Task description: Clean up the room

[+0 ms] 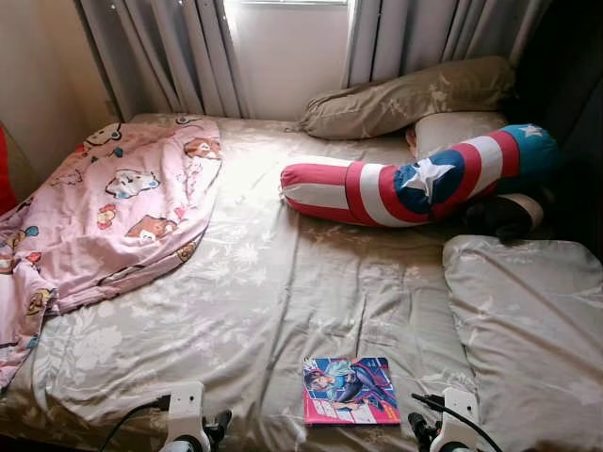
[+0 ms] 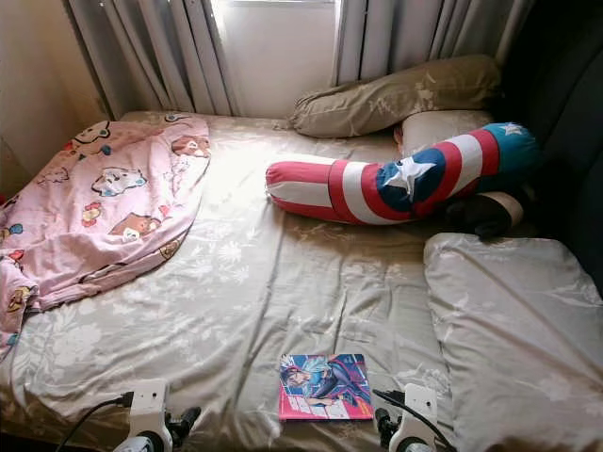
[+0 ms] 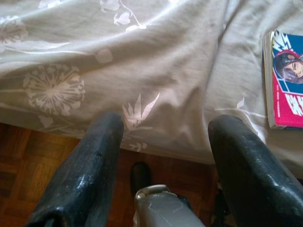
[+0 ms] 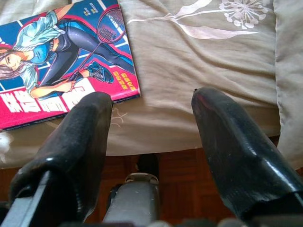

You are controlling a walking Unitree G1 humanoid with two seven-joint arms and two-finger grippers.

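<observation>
A comic book (image 1: 350, 391) with a red and blue cover lies flat near the front edge of the bed (image 1: 283, 273). My left gripper (image 3: 163, 142) hovers open over the bed's front edge, left of the book (image 3: 286, 80). To the book's (image 4: 61, 61) right, my right gripper (image 4: 151, 118) is open too, one finger (image 4: 80, 142) just short of the cover's corner. A pink cartoon blanket (image 1: 104, 217) is crumpled over the bed's left side. A red, white and blue shield-print bolster (image 1: 415, 184) lies across the far right.
A tan pillow (image 1: 405, 99) and a cream pillow (image 1: 452, 130) sit at the headboard end under grey curtains (image 1: 188, 47). Another grey pillow (image 1: 528, 330) covers the near right. A dark object (image 1: 504, 215) lies beside the bolster. Wooden floor (image 3: 33, 156) shows below the bed's edge.
</observation>
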